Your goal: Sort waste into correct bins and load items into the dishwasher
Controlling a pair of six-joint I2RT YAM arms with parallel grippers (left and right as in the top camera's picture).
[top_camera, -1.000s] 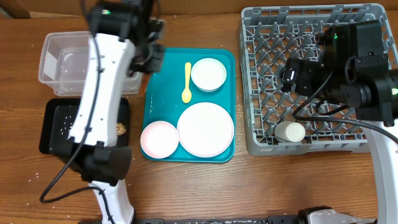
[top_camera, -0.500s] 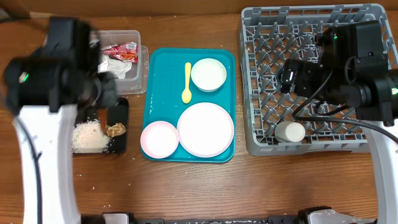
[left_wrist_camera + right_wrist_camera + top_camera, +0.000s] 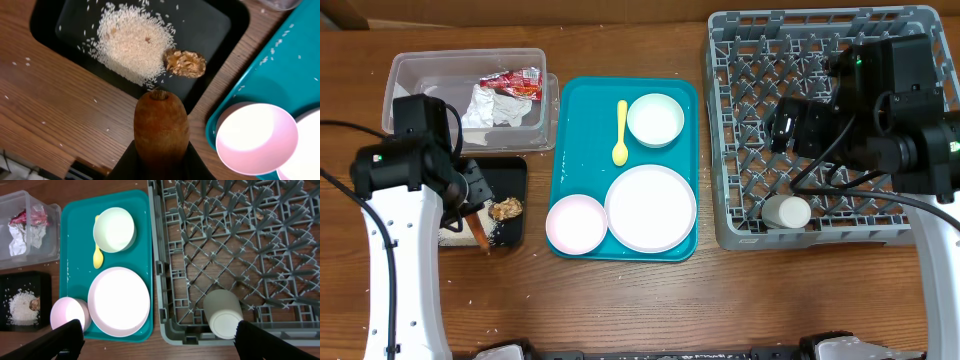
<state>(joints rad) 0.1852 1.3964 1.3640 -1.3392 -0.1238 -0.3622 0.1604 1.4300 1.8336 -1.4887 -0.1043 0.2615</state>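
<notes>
My left gripper (image 3: 161, 159) is shut on a brown-orange carrot-like piece (image 3: 161, 127), which it holds over the wood at the front edge of the black bin (image 3: 227, 20). The bin holds spilled rice (image 3: 130, 42) and a brown food scrap (image 3: 185, 63). In the overhead view the left gripper (image 3: 472, 195) and the orange piece (image 3: 480, 234) sit at the black bin's (image 3: 516, 172) front. My right gripper (image 3: 160, 341) is open and empty above the grey dish rack (image 3: 165, 280), which holds a white cup (image 3: 223, 313). The right gripper also shows in the overhead view (image 3: 798, 125).
A teal tray (image 3: 570, 150) carries a yellow spoon (image 3: 621, 133), a pale bowl (image 3: 655, 119), a white plate (image 3: 651, 207) and a pink bowl (image 3: 577, 223). A clear bin (image 3: 410, 75) at the back left holds wrappers (image 3: 505, 90). Rice grains lie scattered on the wood.
My left arm has swung from over the bins to the far left, uncovering the clear bin. Its gripper now sits at the black bin's front with the orange piece. The right arm has not moved.
</notes>
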